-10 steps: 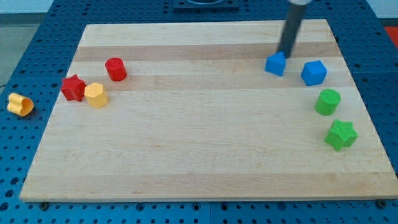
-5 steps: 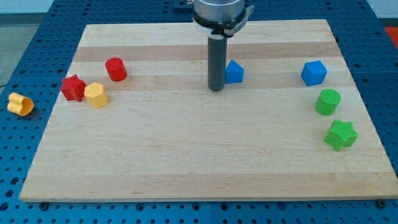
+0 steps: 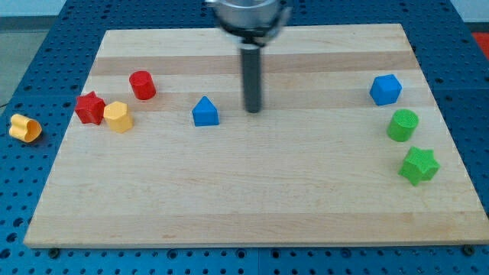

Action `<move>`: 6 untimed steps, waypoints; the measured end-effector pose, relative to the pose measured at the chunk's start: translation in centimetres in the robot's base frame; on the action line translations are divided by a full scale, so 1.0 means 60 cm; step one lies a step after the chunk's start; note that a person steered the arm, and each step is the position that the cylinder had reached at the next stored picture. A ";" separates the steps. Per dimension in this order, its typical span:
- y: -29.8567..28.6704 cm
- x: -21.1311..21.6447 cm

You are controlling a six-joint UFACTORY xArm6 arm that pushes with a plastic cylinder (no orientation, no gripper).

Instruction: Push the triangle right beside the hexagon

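The blue triangle lies on the wooden board, left of centre. The yellow hexagon sits near the board's left side, touching the red star. The triangle is well to the right of the hexagon, with a clear gap between them. My tip stands a little to the right of the triangle, apart from it.
A red cylinder stands above the hexagon. A blue cube, a green cylinder and a green star line the right side. A yellow piece lies off the board at the left.
The blue triangle has slid a long way left, from the upper right to left of centre. My tip moved left with it and now stands on its right side.
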State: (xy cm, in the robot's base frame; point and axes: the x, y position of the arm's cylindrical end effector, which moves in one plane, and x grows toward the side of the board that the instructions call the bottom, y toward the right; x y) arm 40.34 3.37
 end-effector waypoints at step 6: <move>0.183 -0.140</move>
